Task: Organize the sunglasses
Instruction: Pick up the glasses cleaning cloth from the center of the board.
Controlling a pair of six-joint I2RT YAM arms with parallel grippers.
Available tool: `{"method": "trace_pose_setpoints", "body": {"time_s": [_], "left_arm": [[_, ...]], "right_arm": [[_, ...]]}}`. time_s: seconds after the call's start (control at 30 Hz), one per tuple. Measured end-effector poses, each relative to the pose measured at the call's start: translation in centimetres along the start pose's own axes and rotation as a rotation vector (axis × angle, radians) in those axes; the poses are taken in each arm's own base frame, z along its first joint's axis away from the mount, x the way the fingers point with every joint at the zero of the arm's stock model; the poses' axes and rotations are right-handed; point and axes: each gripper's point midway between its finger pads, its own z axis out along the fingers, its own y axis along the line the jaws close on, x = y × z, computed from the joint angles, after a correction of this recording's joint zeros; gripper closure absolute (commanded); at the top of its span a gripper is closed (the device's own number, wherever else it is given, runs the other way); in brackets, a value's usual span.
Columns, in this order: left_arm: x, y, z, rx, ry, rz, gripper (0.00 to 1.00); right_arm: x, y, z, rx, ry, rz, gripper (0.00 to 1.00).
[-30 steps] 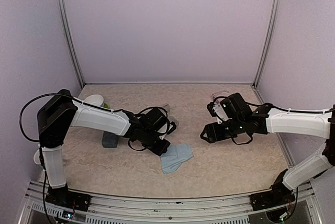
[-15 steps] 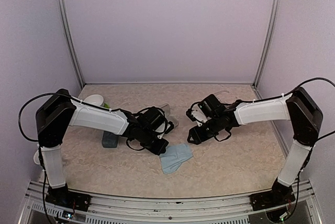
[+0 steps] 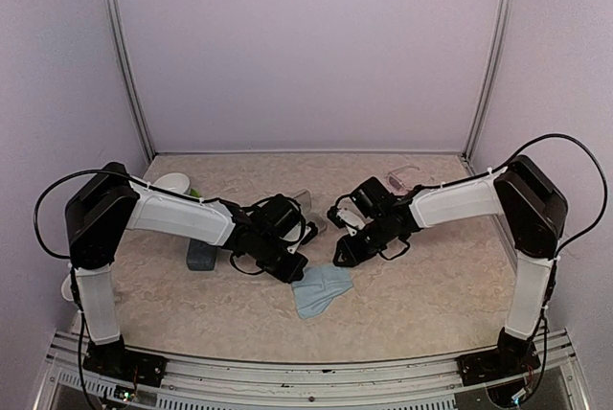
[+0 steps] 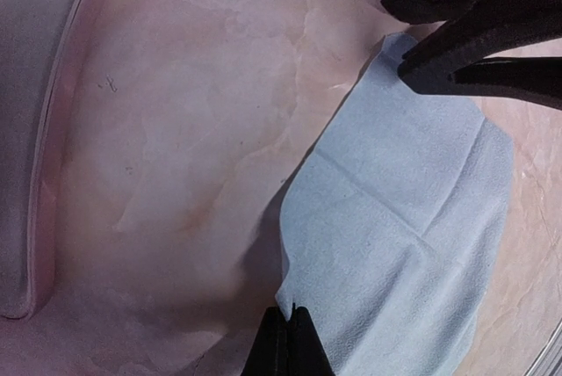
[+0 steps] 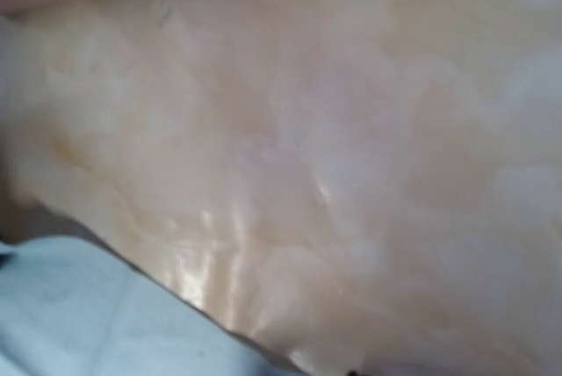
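Left fingers (image 4: 283, 350): closed tight, pinching one corner of the light-blue cloth (image 3: 321, 287) that lies on the table (image 3: 431, 285). Right fingers (image 4: 492, 60): partly parted, holding nothing, tips straddling the cloth's opposite corner. Clear-framed sunglasses (image 3: 304, 201): on the table just behind the left wrist, between the two arms; pink-framed sunglasses (image 3: 402, 178): well apart at the rear right, near the back wall; blue-grey case (image 3: 199, 255): beside the left forearm.
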Motion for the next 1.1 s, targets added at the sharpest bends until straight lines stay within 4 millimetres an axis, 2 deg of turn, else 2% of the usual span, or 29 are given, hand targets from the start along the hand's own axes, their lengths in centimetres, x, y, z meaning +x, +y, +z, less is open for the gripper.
{"method": "trace_pose_setpoints", "body": {"time_s": [0.03,0.3,0.5,0.9,1.0,1.1], "left_arm": [[0.0,0.0,0.0,0.001,0.001,0.000,1.00],[0.1,-0.1,0.0,0.010,0.004,0.000,1.00],[0.2,-0.2,0.0,0.015,0.006,0.000,1.00],[0.2,-0.3,-0.5,0.012,0.024,0.002,1.00],[-1.2,-0.6,-1.7,0.015,0.000,0.003,1.00],[-3.5,-1.0,-3.4,0.023,-0.050,0.008,1.00]], "right_arm": [[-0.1,0.1,0.0,-0.005,-0.003,0.000,0.77],[0.4,0.9,0.4,-0.032,0.005,0.013,0.86],[0.8,1.7,0.8,-0.067,0.001,0.023,1.00],[1.0,1.6,0.2,-0.039,0.000,0.040,1.00],[0.4,1.4,-0.8,-0.021,-0.016,0.034,1.00],[-1.4,1.4,-2.4,-0.011,-0.061,0.016,1.00]]}}
